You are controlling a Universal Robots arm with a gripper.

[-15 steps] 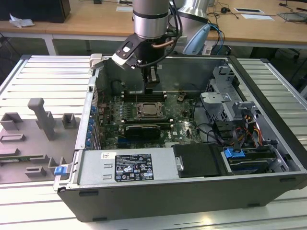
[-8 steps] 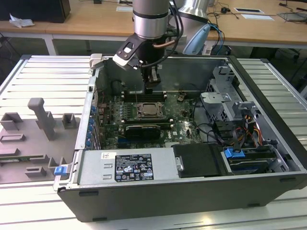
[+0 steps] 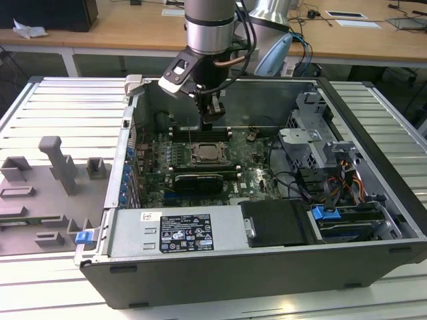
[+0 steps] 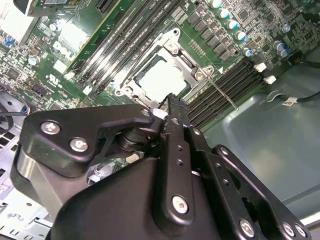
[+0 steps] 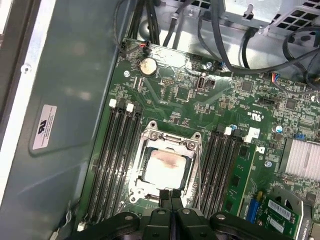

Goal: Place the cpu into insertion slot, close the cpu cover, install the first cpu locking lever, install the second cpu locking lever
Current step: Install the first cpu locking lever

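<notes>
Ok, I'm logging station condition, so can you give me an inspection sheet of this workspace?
Surface: ribbed metal table carrying an open computer case.
Job's things: cpu seated on the green board, cpu cover flat around it.
Clutter: grey fixture blocks beside the case.
Grippers: gripper shut, empty, near the cover's edge.
Cables: bundle inside the case, exterior view's right.
Surroundings: wooden desks behind.

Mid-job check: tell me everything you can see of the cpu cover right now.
The cpu cover is a thin silver metal frame with a large square cut-out, lying flat and closed down on the green board. The pale cpu shows through the opening. The shut gripper hovers at one edge; contact unclear.
</notes>
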